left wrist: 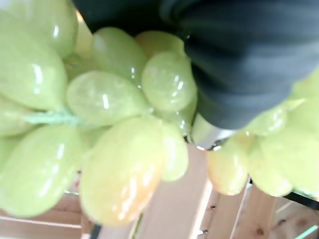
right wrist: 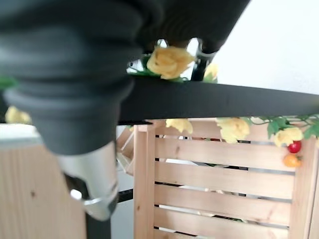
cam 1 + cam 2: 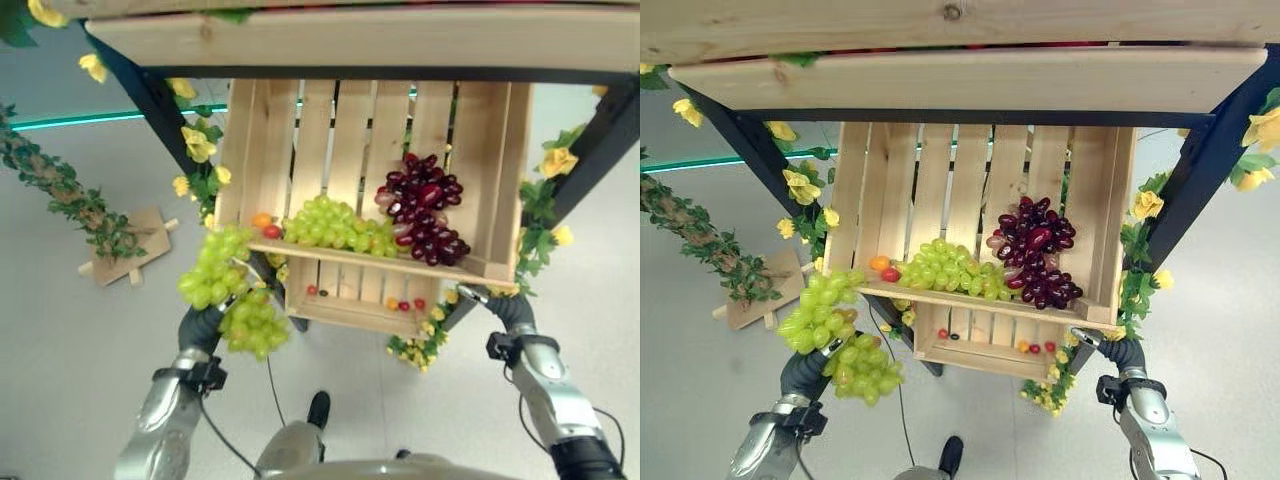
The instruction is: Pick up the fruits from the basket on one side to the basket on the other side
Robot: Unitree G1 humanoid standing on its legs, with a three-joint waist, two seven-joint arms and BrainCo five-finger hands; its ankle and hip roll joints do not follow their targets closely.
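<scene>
Left hand [image 3: 203, 325] grips green grapes [image 3: 232, 295] just outside the upper crate's [image 3: 500, 180] left front corner, loose green bunch [image 3: 335, 225] and purple grapes [image 3: 425, 205] inside, right hand [image 3: 500, 305] at its right corner, fingers unclear.

Open crate [image 3: 500, 180] mouth beneath overhanging plank [image 3: 350, 40]

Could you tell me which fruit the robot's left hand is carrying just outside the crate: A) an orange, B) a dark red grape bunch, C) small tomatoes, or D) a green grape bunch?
D: the left hand has a green grape bunch draped over it beside the crate, while the dark red grapes lie inside.
</scene>
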